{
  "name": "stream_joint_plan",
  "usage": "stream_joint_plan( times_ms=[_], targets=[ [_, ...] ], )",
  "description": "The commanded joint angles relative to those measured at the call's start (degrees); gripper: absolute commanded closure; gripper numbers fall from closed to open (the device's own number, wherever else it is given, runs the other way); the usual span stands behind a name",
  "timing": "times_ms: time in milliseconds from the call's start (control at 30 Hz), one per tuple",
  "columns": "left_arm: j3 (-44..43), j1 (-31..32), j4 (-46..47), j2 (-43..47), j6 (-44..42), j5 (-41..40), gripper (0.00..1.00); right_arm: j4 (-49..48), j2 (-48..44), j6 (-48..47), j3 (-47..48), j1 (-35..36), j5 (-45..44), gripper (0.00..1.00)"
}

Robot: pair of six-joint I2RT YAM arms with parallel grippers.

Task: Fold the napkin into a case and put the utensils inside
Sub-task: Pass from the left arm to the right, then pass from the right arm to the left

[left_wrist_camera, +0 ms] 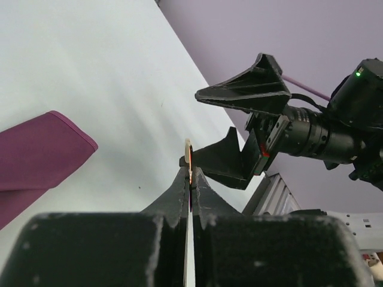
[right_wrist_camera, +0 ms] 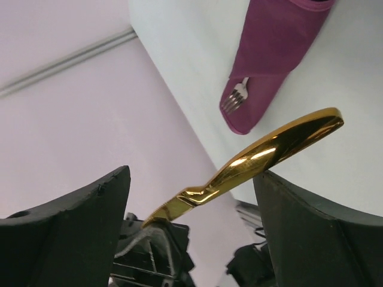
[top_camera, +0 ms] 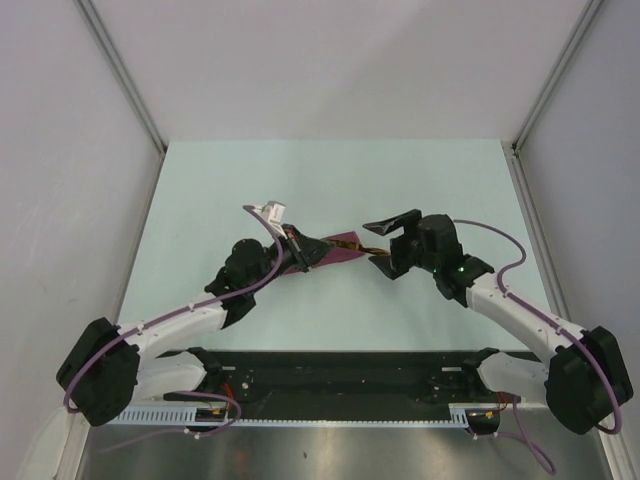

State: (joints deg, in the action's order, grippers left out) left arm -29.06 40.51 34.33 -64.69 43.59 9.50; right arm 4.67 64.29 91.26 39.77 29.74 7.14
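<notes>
The pale tabletop (top_camera: 250, 180) carries the plum case (top_camera: 343, 243), which lies flat between the arms. The right gripper (top_camera: 378, 244) has its jaws spread wide on either side of the golden-yellow piece (right_wrist_camera: 263, 152). The left gripper (left_wrist_camera: 190, 173) has its jaws clamped on that piece's narrow end, with the handle pointing toward the right arm. A silver fork (right_wrist_camera: 235, 98) shows its tines at the case's end.

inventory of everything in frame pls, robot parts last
pale flat table: 1, pale greenish-white, fills the middle of the top view
folded plum-magenta cloth napkin case: 1, plum-magenta, lying on the table just beyond the left arm's wrist
silver metal fork: 1, silver, tines poking out of the case's end
golden-yellow metal knife: 1, gold, held above the table, spanning between the two pincers
left pincer: 1, black, shut on the knife's blade end
right pincer: 1, black, open, fingers either side of the knife's handle
</notes>
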Motion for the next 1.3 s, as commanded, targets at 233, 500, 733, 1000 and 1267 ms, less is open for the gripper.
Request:
stream_joint_plan(
  times_ms=[233,500,733,1000,1267],
  targets=[
    [2.43,1.41,4.54,4.91,-0.96,2.45,1.0,-12.83,3.65,8.41,-1.01,-0.55,-2.75,0.94],
    [-10.93,-3.85,-25.62,4.57,-12.22,17.01,0.26,-11.61,4.44,-2.49,-1.27,-4.16,4.37,1.0],
    [-10.41,-9.84,-25.63,1.77,-8.98,28.81,0.13,-12.84,3.56,-2.32,-1.71,-5.3,6.31,1.0],
    [-7.77,-9.93,-14.2,-3.78,-2.73,33.57,0.4,-13.72,4.53,-0.91,-1.45,-5.13,6.93,1.0],
    [-7.86,-9.84,-11.91,-5.1,-1.14,34.01,0.68,-14.25,5.05,-1.09,-1.36,-3.98,6.84,1.0]
  ],
)
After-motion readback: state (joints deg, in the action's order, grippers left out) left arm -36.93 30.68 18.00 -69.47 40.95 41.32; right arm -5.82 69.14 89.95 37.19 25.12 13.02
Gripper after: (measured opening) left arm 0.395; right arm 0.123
